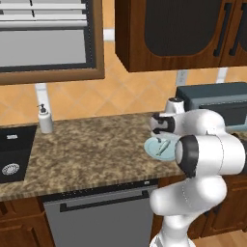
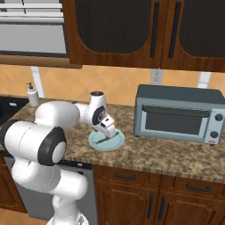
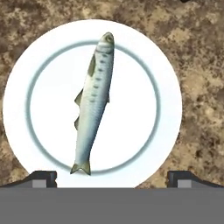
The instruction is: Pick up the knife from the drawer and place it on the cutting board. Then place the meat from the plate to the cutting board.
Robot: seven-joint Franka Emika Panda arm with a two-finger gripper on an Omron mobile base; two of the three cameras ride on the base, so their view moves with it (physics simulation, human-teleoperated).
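The white arm's two-finger gripper [image 3: 112, 177] hangs directly over the small round pale blue-grey plate [image 3: 144, 57], its two dark fingertips [image 3: 43, 177] standing wide apart at the bottom corners of the hand view with nothing between them; the jaws are open and empty, seemingly spread to straddle the meat. That meat is a slim silver-blue fish [image 3: 94, 103] lying lengthwise down the middle of the plate, head near the top of the hand view and tail just above the bottom edge, tilted slightly off vertical; so placed, its narrow body runs across the line between the fingertips, which suits a pinch across its width. In the right base view the plate [image 2: 115, 143] sits in the centre of the frame on the speckled brown granite counter [image 2: 176, 154], near the front edge, with the grey toaster oven [image 2: 178, 115] well apart at the right; bare stone surrounds the plate, so the descent looks unobstructed. In the left base view the plate [image 1: 153, 147] is partly hidden behind the arm at centre right; the black sink basin [image 1: 14, 152] and a white soap dispenser [image 1: 45, 119] lie at the far left, with open counter between. I cannot make out the knife, drawer or cutting board here.
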